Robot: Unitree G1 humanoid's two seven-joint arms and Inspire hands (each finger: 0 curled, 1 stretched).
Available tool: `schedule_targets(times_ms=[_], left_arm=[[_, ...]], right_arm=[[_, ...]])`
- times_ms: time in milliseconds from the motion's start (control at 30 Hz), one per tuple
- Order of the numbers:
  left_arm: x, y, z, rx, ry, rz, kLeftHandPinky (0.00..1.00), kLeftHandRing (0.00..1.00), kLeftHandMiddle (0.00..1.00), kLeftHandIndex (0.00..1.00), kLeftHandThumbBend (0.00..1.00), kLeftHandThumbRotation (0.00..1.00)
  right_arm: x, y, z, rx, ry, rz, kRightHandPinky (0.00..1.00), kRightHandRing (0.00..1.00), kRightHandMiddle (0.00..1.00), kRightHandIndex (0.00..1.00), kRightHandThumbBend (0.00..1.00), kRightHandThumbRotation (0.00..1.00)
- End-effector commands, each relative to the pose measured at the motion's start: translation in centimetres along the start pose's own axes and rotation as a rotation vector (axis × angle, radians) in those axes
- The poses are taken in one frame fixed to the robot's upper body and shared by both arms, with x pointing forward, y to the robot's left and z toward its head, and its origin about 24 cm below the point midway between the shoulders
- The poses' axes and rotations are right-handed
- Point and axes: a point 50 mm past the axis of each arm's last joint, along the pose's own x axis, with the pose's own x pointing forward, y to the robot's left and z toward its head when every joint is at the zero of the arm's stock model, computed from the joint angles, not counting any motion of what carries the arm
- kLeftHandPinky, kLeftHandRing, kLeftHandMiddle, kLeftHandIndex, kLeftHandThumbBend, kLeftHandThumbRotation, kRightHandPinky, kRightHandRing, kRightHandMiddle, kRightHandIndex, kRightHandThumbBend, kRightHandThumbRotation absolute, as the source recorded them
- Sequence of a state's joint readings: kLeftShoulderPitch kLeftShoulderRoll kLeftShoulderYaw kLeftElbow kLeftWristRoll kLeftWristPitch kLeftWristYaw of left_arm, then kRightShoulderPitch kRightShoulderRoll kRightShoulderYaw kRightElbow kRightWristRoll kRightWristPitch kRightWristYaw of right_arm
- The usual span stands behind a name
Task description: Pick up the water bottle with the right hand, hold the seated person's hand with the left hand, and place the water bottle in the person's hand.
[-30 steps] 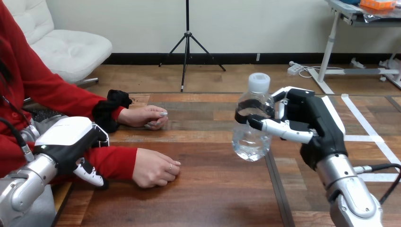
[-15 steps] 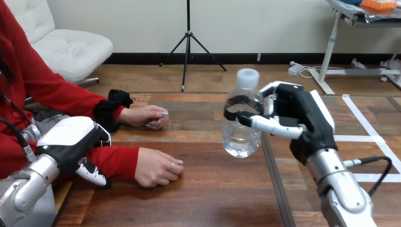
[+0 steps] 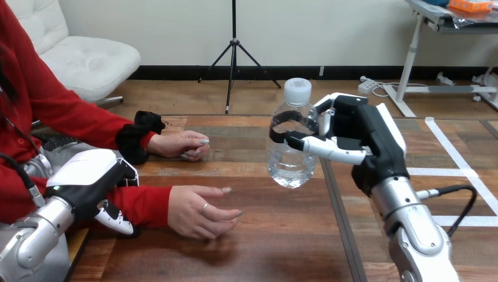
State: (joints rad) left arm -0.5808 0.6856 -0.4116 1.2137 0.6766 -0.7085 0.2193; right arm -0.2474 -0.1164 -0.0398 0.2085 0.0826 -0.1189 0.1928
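Note:
A clear water bottle (image 3: pixel 290 154) with a white cap hangs upright above the middle of the table, and my right hand (image 3: pixel 370 138) is shut on its upper half from the right. The person's nearer hand (image 3: pixel 199 211) lies on the table left of the bottle. Its fingers are spread loosely toward the bottle, a clear gap away and lower. My left hand (image 3: pixel 91 179) sits over the red sleeve of that forearm, behind the wrist. I cannot tell whether it grips the sleeve.
The person's other hand (image 3: pixel 182 144) rests closed on the table further back, with a black cuff (image 3: pixel 138 136) at its wrist. A dark seam (image 3: pixel 336 217) runs down the wooden table (image 3: pixel 270 241), and white tape lines (image 3: pixel 455 157) mark its right side.
My right hand has carried the bottle leftward, toward the person. The person's nearer hand has gone from a loose fist to spread fingers. My left hand has barely moved.

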Motion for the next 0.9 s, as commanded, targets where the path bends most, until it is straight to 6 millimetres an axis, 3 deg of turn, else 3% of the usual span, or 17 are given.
schedule_targets(times_ms=[0,867], left_arm=[[2.5,2.4,4.2,-0.058,-0.199,0.166,0.21,0.27,0.33,0.33,0.77,0.00],[2.0,3.6,5.0,-0.073,-0.282,0.237,0.18,0.24,0.32,0.31,0.79,0.02]], right_arm=[[1.8,0.3,2.1,0.021,-0.108,0.013,0.00,0.03,0.06,0.05,0.45,0.00],[2.2,0.4,0.9,0.033,-0.093,0.025,0.00,0.04,0.07,0.07,0.50,0.00]])
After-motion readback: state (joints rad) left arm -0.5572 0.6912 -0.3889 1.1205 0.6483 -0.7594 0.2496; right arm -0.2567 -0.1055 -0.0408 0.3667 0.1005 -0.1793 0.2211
